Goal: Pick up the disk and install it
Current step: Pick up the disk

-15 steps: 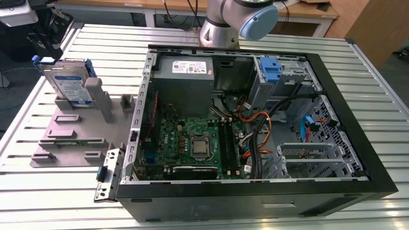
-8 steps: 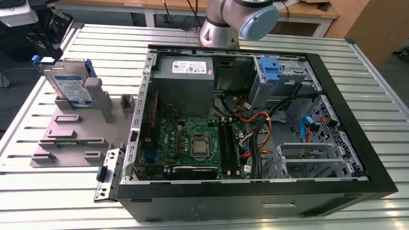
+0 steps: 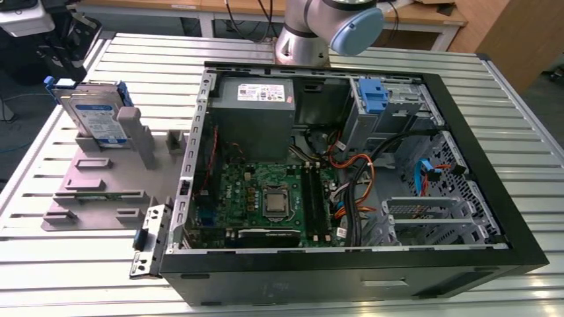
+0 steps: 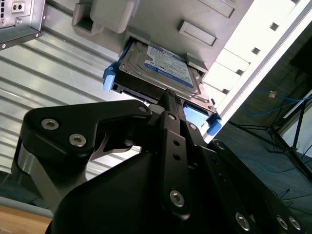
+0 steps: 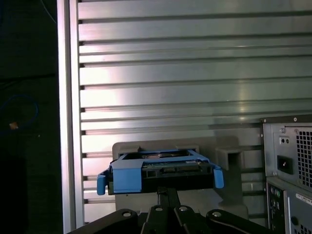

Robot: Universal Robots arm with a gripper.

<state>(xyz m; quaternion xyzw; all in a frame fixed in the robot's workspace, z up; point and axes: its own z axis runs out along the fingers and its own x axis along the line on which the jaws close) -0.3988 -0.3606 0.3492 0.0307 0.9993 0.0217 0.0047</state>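
The disk (image 3: 95,112) is a silver drive with a white-and-blue label in a blue bracket. It stands on edge among the posts of the grey stand (image 3: 97,178), at the exterior view's left. Both wrist views show the disk (image 4: 156,66) (image 5: 161,175) just beyond the tips of my gripper (image 4: 168,95) (image 5: 167,192). The black fingers (image 5: 163,207) lie together with nothing between them, and they stand apart from the disk.
An open computer case (image 3: 352,165) lies on the slatted metal table (image 3: 529,132), with a motherboard, cables, a grey power supply (image 3: 255,99) and a metal drive cage (image 3: 432,221). The arm's base (image 3: 304,33) stands behind the case. The table's edge runs close to the stand.
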